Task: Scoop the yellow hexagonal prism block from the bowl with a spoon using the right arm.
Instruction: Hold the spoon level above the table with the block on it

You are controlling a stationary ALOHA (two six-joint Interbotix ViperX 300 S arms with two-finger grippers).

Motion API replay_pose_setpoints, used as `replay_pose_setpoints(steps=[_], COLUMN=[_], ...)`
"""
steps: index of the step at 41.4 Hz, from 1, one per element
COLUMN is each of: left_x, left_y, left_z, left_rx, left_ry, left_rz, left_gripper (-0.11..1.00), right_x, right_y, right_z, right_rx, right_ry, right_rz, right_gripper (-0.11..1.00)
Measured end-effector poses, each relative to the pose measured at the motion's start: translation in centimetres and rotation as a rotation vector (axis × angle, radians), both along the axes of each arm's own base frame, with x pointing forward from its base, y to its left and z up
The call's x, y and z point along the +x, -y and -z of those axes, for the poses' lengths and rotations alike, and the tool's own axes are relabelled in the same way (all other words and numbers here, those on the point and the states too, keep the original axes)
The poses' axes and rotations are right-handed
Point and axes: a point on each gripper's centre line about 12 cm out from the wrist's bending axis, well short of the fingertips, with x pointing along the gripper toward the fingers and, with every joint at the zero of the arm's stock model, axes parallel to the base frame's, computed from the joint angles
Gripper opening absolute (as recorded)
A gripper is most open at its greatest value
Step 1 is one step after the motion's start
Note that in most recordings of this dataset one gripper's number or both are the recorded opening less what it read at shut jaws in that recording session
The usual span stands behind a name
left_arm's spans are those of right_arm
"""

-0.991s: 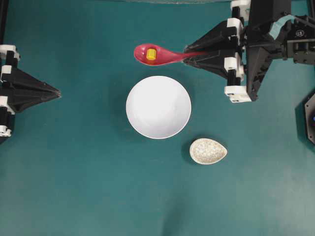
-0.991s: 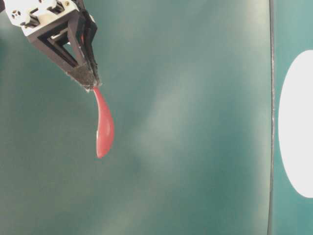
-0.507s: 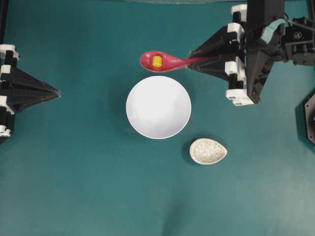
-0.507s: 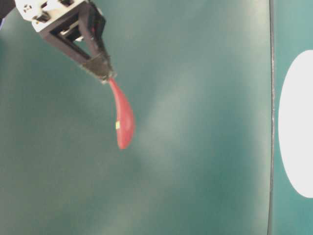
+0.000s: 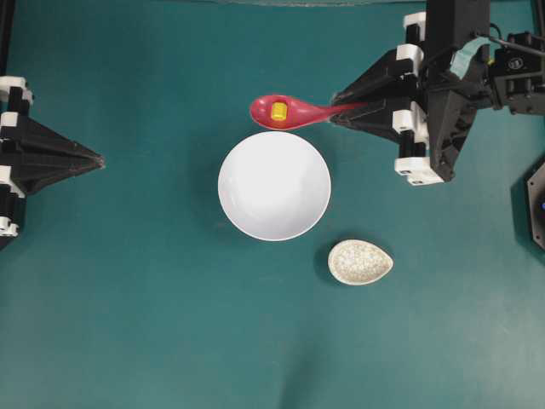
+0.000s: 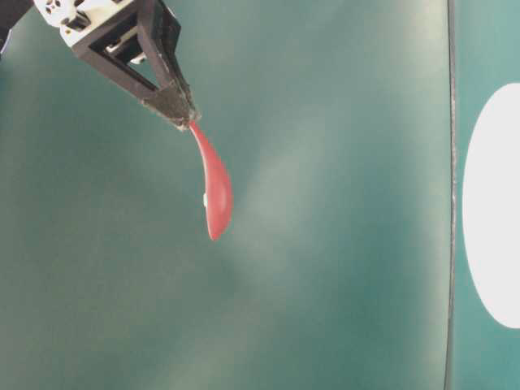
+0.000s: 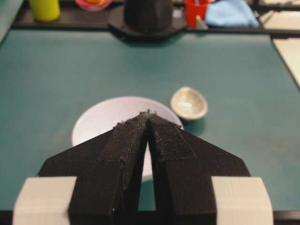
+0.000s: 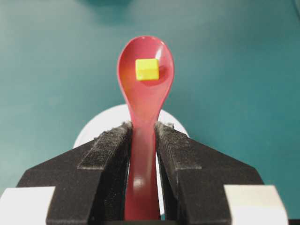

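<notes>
Teal tabletop is carrying everything, seen here from the right wrist outward; the right gripper [image 8: 143, 129] is clamping the handle of the red spoon [image 8: 144, 89], jaws narrow around it; the yellow block [image 8: 146, 69] is sitting in the scoop, so the scooping looks done; beneath, the white bowl [image 5: 274, 186] is lying empty mid-table; the left gripper [image 7: 148, 117] is resting closed at the left edge, holding nothing.
</notes>
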Motion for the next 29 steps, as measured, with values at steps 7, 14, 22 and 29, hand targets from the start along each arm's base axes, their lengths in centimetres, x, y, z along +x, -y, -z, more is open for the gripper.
replay_pose_setpoints(steps=[7,14,22,29], left_x=[0.0,0.0,0.02,0.0], left_y=[0.0,0.0,0.0,0.0], left_z=[0.0,0.0,0.03,0.0], left_rx=[-0.002,-0.002,0.0,0.0], left_ry=[0.0,0.0,-0.002,0.0], left_rz=[0.0,0.0,0.0,0.0], left_gripper=[0.05,0.05,0.05,0.05], right_x=[0.02,0.01,0.03,0.03], right_y=[0.01,-0.05,0.01,0.02], right_z=[0.07,0.0,0.05,0.06], right_rx=[-0.004,-0.003,-0.007,-0.022], right_ry=[-0.004,0.0,-0.002,-0.004], right_rz=[-0.002,-0.003,-0.003,-0.006], right_gripper=[0.24,0.24,0.24,0.24])
